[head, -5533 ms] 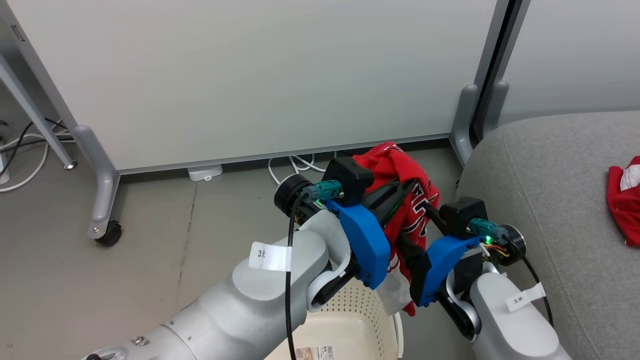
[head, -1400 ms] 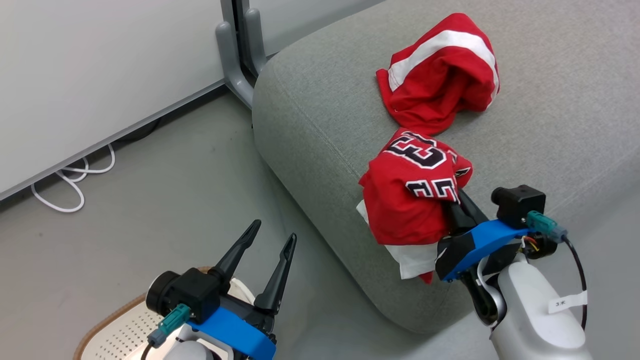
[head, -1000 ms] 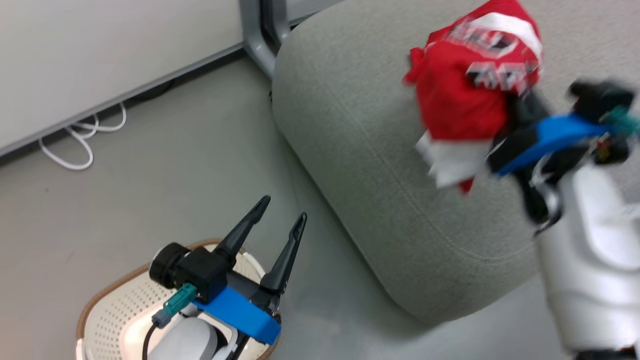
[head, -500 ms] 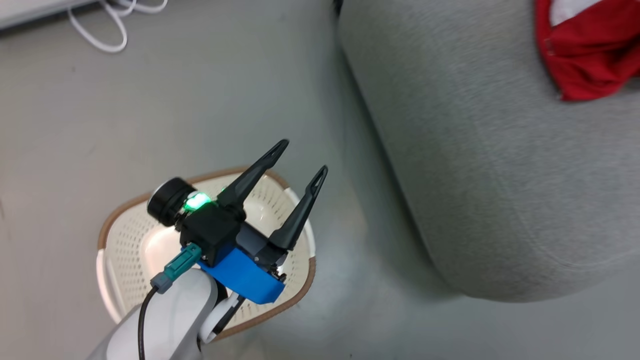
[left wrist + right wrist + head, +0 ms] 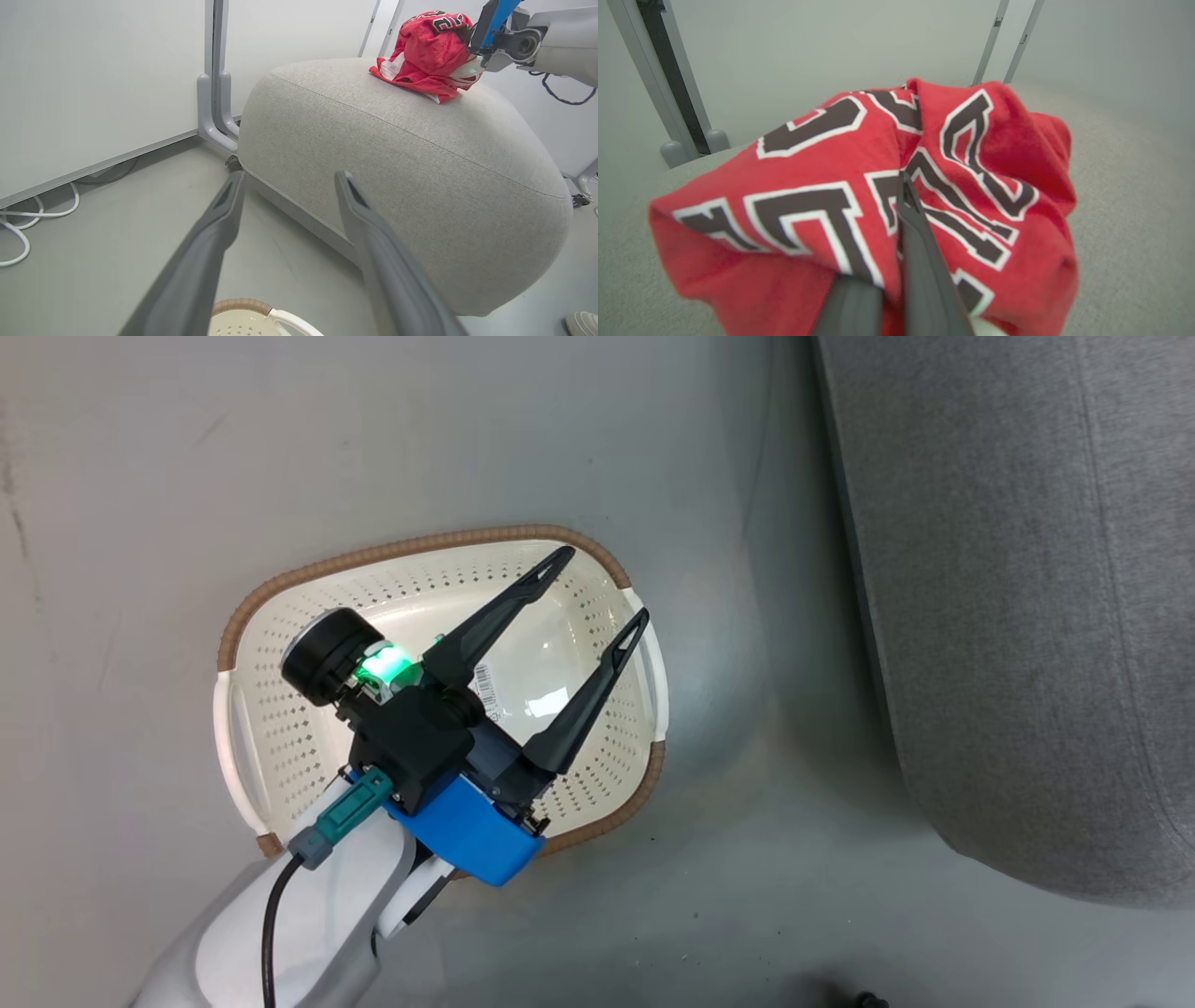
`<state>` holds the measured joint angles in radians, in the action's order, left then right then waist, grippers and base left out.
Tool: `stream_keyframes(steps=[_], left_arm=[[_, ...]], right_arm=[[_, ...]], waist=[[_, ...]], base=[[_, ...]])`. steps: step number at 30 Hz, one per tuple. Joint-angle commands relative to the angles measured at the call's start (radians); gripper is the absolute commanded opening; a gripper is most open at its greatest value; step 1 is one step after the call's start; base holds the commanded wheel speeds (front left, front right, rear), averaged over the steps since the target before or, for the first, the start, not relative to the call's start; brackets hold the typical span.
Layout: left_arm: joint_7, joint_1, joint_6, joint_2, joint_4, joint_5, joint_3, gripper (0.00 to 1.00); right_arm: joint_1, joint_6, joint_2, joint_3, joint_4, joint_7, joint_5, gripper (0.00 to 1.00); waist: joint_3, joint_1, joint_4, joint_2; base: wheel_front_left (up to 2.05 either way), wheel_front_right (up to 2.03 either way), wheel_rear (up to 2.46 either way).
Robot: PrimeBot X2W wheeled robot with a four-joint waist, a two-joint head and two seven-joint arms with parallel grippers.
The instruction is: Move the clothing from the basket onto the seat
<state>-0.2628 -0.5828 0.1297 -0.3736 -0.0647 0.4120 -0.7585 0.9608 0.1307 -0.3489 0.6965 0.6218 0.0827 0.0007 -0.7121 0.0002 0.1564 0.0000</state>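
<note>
Behind the seat [image 5: 397,154] stand panels [image 5: 93,84], cables [image 5: 56,214] below.

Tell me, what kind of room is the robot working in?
Probably a lab or office corner set up like a living room: a big grey sofa seat, a laundry basket on a bare grey floor, and white partition panels standing on grey feet.

Glossy plastic basket [image 5: 271,709]; matt fabric seat [image 5: 1008,616]
</note>
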Motion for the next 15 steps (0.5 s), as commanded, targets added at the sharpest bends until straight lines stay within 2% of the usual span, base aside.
stream_keyframes(steps=[1,8,9,10,11,15], left_arm=[[-0.003,-0.026,0.000,-0.002,-0.001,-0.005,0.001,1.00],[-0.003,-0.021,0.000,-0.005,-0.013,0.006,0.008,1.00],[-0.003,-0.020,0.000,-0.003,-0.015,0.008,0.007,1.00],[-0.003,-0.019,0.000,0.000,-0.015,0.009,0.007,1.00],[-0.003,-0.017,0.000,0.003,-0.016,0.009,0.006,1.00],[-0.003,-0.001,0.000,0.017,-0.024,0.020,0.007,1.00]], right_arm=[[-0.006,0.000,0.007,0.006,0.015,0.020,-0.010,0.00],[0.009,0.000,0.024,-0.017,0.065,0.046,-0.034,0.00],[0.012,0.000,0.022,-0.024,0.069,0.046,-0.034,0.38],[0.012,0.000,0.019,-0.030,0.072,0.045,-0.034,0.84],[0.013,0.000,0.017,-0.034,0.075,0.044,-0.033,1.00],[0.003,0.000,0.013,-0.056,0.086,0.036,-0.027,1.00]], waist=[[-0.007,-0.0002,-0.002,0.0000],[0.020,-0.0002,0.013,0.0000],[0.026,-0.0002,0.013,0.0000],[0.032,-0.0002,0.014,0.0000],[0.037,-0.0002,0.014,0.0000],[0.073,-0.0002,0.009,0.0000]], base=[[0.00,0.00,0.00],[0.00,0.00,0.00],[0.00,0.00,0.00],[0.00,0.00,0.00],[0.00,0.00,0.00],[0.00,0.00,0.00]])
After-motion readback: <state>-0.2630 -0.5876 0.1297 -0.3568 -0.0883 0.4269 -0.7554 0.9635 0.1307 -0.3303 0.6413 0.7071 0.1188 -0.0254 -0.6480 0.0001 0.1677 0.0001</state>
